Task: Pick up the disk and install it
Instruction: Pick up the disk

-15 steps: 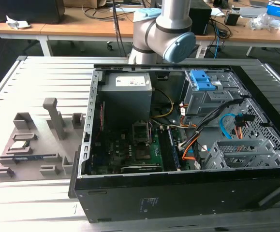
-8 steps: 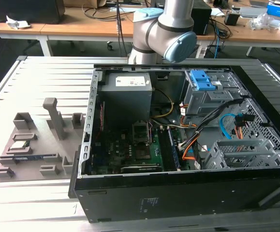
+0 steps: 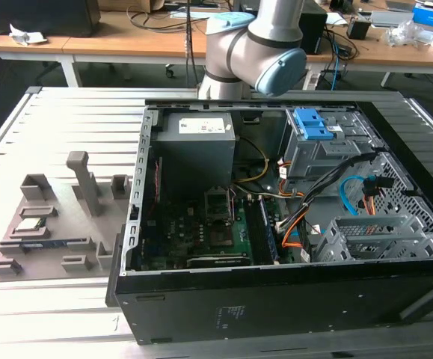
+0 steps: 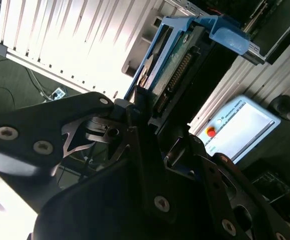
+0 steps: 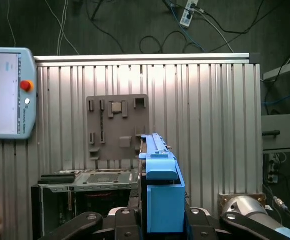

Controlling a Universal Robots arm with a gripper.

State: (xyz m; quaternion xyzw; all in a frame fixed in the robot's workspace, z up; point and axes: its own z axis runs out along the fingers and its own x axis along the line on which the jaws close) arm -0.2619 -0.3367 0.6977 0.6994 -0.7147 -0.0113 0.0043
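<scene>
Gripper: gripper [image 5: 162,220] is clamped on the disk, one black finger [image 5: 199,217] on each side of its blue frame.
Disk: disk [image 5: 160,192] is in the gripper and lifted clear of the slatted table [image 5: 210,115]. In the first wrist view it is edge-on, with the blue frame facing the camera.
Disk, second wrist view: the metal body and its row of connector pins [image 4: 177,67] are visible, with the blue clip at the far end.
Arm: arm [image 3: 253,45] stands at the far side of the open computer case [image 3: 276,303], with its grey and pale-blue joint above the case's rear edge.
Case interior: grey drive bay [image 3: 313,138] with blue latches toward the exterior view's right. Motherboard and loose orange and blue cables are beside it.
Parts holder: grey moulded holder [image 3: 51,221] lies on the table at the exterior view's left of the case (a small chip and a stick rest in its slots).
Pendant: a teach pendant [image 5: 4,95] with a red button lies beside the table.
</scene>
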